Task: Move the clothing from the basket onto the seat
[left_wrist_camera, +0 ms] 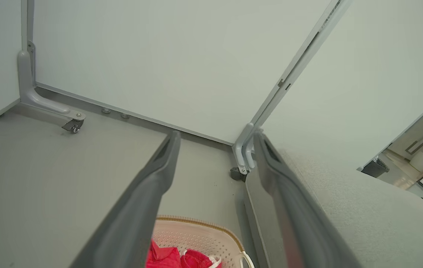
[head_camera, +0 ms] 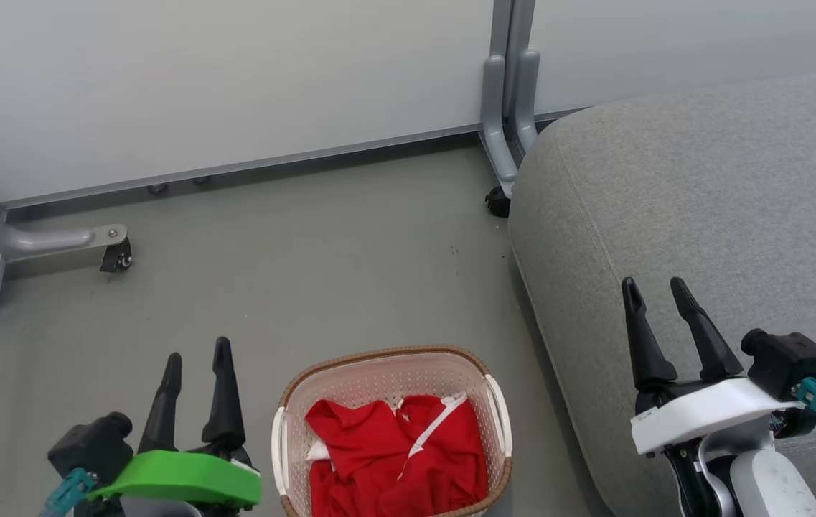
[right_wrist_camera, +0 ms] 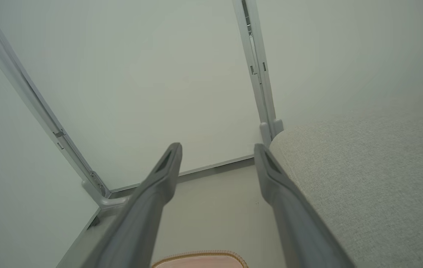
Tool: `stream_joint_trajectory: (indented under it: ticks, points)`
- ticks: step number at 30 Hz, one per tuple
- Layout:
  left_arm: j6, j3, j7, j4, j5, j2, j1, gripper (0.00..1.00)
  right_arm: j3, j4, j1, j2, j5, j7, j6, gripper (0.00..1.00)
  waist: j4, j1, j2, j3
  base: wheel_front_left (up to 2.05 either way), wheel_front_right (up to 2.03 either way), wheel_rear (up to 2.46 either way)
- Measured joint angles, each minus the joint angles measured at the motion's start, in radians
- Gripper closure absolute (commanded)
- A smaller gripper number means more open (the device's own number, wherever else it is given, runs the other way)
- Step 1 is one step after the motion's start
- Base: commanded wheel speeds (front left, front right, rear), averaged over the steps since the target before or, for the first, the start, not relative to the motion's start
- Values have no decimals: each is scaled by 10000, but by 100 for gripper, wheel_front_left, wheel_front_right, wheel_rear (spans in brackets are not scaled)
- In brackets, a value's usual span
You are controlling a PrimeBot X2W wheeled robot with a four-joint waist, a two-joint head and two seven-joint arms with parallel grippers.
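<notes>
Head view: clothing (head_camera: 393,452) in basket (head_camera: 379,384) looks soft, light; grab a top fold. Left end effector (head_camera: 198,350), right end effector (head_camera: 653,283) spread.

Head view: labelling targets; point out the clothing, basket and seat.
red soft fabric clothing (head_camera: 393,459), head view, crumpled middle.
cream perforated plastic basket (head_camera: 379,377), head view, far wall.
light grey fabric seat (head_camera: 702,179), head view, bare top surface.

1 basket (head_camera: 379,353), 1 heap of red clothing (head_camera: 393,452), 1 seat (head_camera: 702,201), 2 tools (head_camera: 198,348) (head_camera: 653,281), 2 casters (head_camera: 115,256) (head_camera: 498,203).

seat (right_wrist_camera: 375,175) on right side; basket (right_wrist_camera: 200,256) rim at bottom edge; right tool (right_wrist_camera: 217,149) fingers spread apart over floor (right_wrist_camera: 215,216)
</notes>
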Motion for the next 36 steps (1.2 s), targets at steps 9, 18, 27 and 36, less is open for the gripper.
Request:
stream_joint_trajectory:
  ticks: [9,18,27,36]
  points:
    - [357,-485,-240,550,1220,4,144,0,69,403,84,48,-943,-249,2,0,-51,0,0,-71,0,0,0]
    - [535,-842,-441,688,2251,10,174,0,211,485,89,46,-1870,-453,2,0,-77,0,0,-131,0,0,0]
    - [616,-1072,-658,790,3179,19,267,0,376,454,99,46,-2780,-665,2,0,-126,0,0,-205,0,0,0]
    - [579,-1250,-826,823,3632,33,367,0,441,395,215,113,-3195,-849,2,0,-132,0,0,-291,0,0,0]
